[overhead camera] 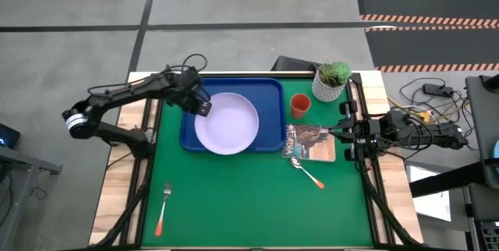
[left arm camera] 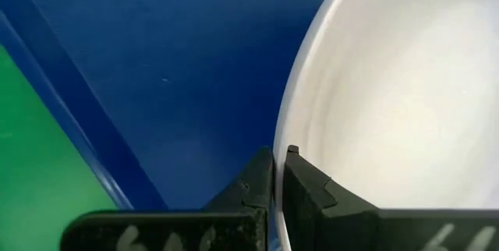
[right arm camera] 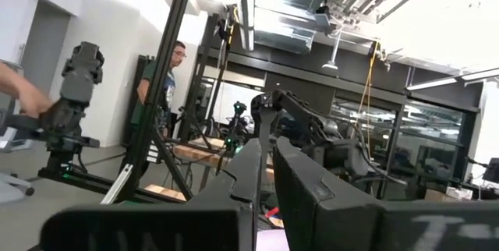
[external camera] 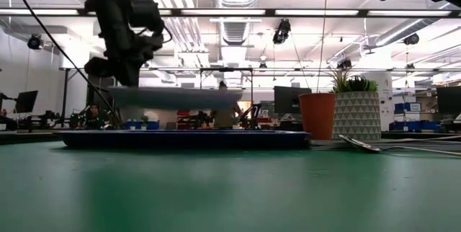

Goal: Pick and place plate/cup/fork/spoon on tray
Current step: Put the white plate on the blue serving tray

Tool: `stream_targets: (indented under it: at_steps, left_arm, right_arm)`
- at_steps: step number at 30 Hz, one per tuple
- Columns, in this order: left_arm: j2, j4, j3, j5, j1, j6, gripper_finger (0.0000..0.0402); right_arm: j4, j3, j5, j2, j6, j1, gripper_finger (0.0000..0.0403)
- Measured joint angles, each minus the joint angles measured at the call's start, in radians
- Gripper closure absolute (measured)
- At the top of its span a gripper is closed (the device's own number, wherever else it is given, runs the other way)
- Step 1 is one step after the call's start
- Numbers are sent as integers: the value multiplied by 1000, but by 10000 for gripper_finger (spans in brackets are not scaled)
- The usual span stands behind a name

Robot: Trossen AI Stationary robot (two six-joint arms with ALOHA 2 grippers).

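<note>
**Lavender plate held over tray**

Left gripper (overhead camera: 204,108) is clamped on the plate (overhead camera: 227,123) rim, holding it just above the blue tray (overhead camera: 269,95). Right gripper (overhead camera: 337,132) is closed, empty, above the booklet (overhead camera: 312,143), beside the cup (overhead camera: 300,105).

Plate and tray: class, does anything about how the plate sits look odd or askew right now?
Yes. The plate is not lying on the tray: the left gripper is shut on its rim and holds it above the tray floor, as the low view shows. From above, its near edge overhangs the tray's front rim.
</note>
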Motion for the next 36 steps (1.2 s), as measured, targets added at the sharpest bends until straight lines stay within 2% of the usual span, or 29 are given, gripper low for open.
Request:
stream_targets:
  at_steps: [7, 17, 27, 36]
  left_arm:
    - [92, 8, 0, -3, 78, 83, 402]
    - [190, 13, 8, 2, 133, 156, 401]
    - [208, 14, 8, -10, 160, 182, 401]
    - [208, 65, 6, -79, 181, 191, 401]
  right_arm:
    - [-1, 0, 0, 0, 0, 0, 376]
    - [-10, 0, 1, 2, 0, 0, 376]
    - [-11, 0, 19, 2, 0, 0, 376]
    - [-11, 0, 18, 2, 0, 0, 376]
